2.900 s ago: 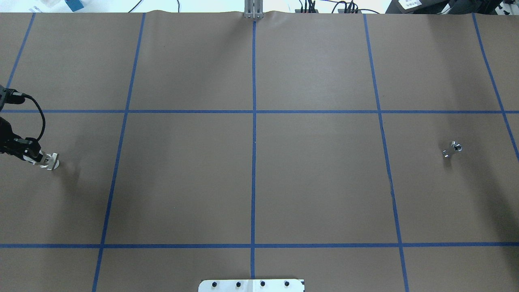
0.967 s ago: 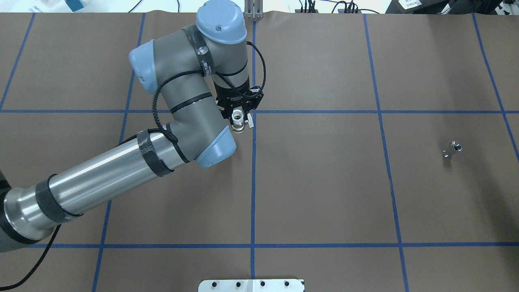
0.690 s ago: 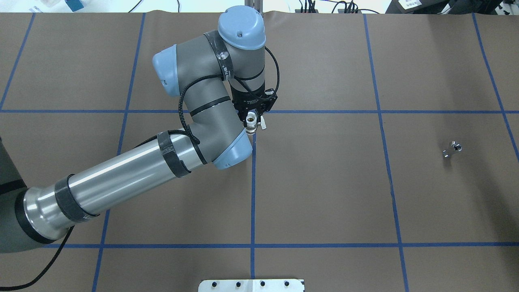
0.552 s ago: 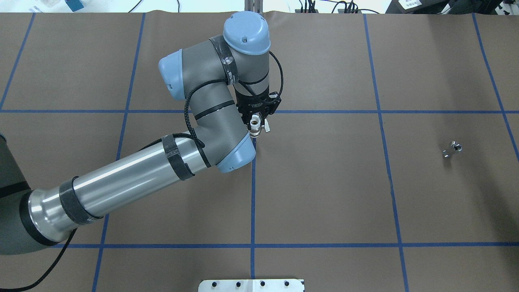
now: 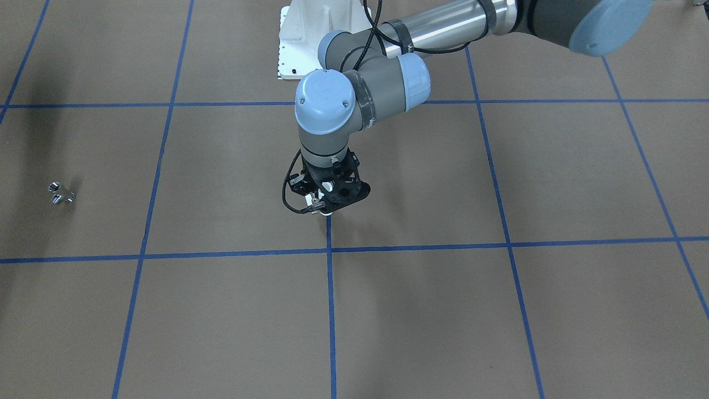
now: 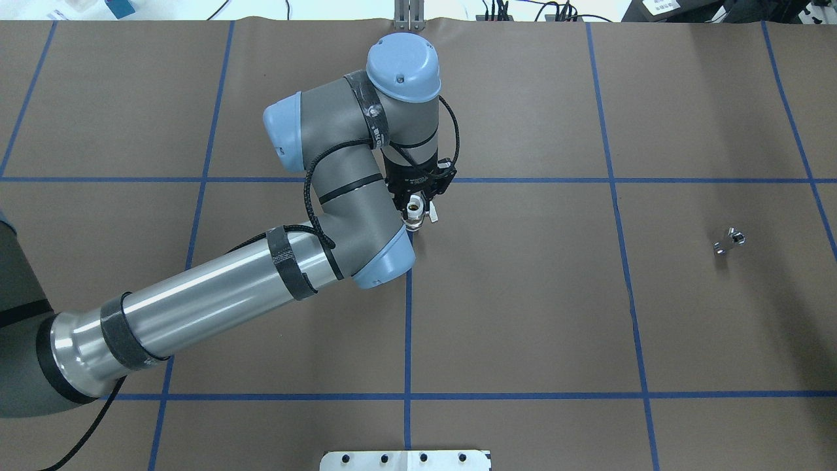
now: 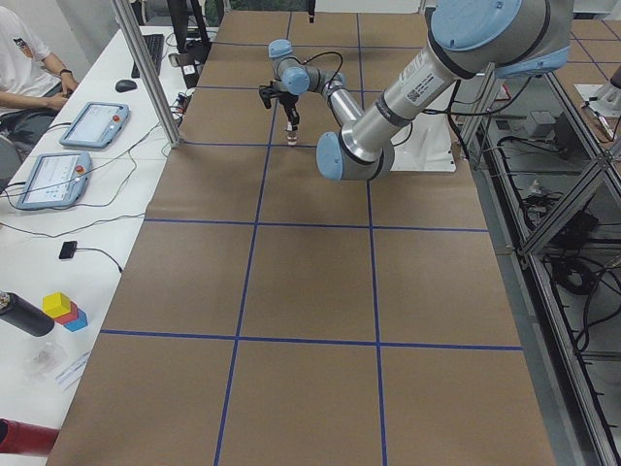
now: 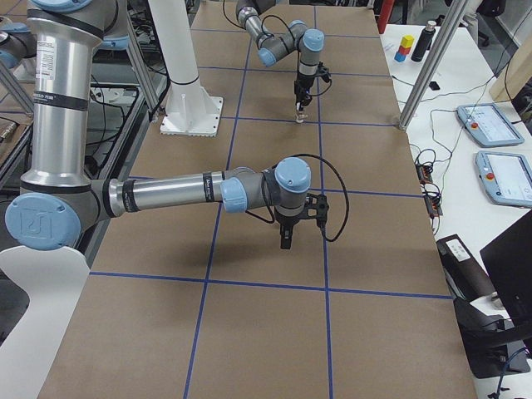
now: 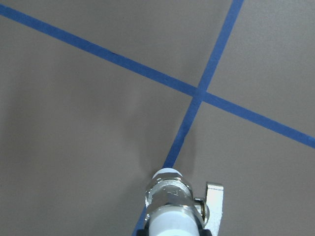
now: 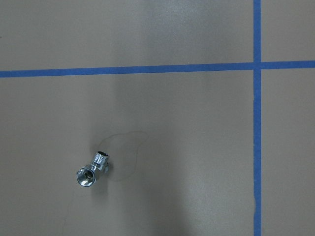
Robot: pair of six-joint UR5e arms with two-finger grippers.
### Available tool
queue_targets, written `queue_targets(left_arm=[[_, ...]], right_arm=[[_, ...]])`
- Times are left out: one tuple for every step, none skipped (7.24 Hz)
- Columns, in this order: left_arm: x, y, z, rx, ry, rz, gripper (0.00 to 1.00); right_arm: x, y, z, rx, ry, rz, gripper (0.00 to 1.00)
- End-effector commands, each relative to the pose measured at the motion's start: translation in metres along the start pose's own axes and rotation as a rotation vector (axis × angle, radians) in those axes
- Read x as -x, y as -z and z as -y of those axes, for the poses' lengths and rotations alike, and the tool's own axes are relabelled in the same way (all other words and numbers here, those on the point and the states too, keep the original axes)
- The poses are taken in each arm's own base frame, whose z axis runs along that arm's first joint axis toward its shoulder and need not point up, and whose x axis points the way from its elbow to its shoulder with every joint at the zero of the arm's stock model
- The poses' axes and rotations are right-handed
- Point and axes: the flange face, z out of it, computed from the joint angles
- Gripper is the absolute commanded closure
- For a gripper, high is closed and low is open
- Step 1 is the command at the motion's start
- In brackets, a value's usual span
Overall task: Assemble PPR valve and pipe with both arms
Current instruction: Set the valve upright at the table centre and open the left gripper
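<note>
Black left gripper (image 6: 414, 207) clenched on PPR valve (image 9: 174, 194) | right gripper (image 8: 286, 242) state: open

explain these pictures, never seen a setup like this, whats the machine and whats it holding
Two robot arms work at a brown-papered table with blue tape lines. Pictures come from above, facing the robot, each table end, and a camera on each wrist. The left arm reaches to the middle; the left gripper is shut on the PPR valve, held upright. The pipe, a small chrome fitting, lies alone on the paper, seen by the right wrist camera. The right arm shows from both ends, and the right gripper is open.
</note>
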Motion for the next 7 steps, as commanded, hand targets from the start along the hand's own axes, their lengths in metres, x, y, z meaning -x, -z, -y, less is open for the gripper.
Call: queue_targets(left_arm=[[0.0018, -0.0032, -0.0003, 0.002, 0.002, 0.005, 1.00], [0.0018, -0.0032, -0.0003, 0.002, 0.002, 0.005, 1.00], [0.0027, -0.0047, 0.0005, 0.002, 0.004, 0.008, 1.00], [0.0055, -0.0073, 0.0017, 0.002, 0.005, 0.011, 1.00], [0.0051, -0.0077, 0.0006, 0.003, 0.003, 0.009, 1.00], [0.0049, -0.0075, 0.0005, 0.003, 0.002, 0.007, 0.92], [0.0049, -0.0075, 0.0005, 0.003, 0.002, 0.007, 0.74]], right_arm=[[-0.0001, -0.0001, 0.0000, 0.000, 0.000, -0.001, 0.01], [0.0005, 0.0004, 0.0000, -0.001, 0.001, 0.000, 0.01], [0.0005, 0.0004, 0.0000, -0.001, 0.001, 0.000, 0.01], [0.0005, 0.0004, 0.0000, -0.001, 0.001, 0.000, 0.01], [0.0005, 0.0004, 0.0000, -0.001, 0.001, 0.000, 0.01], [0.0005, 0.0004, 0.0000, -0.001, 0.001, 0.000, 0.01], [0.0005, 0.0004, 0.0000, -0.001, 0.001, 0.000, 0.01]])
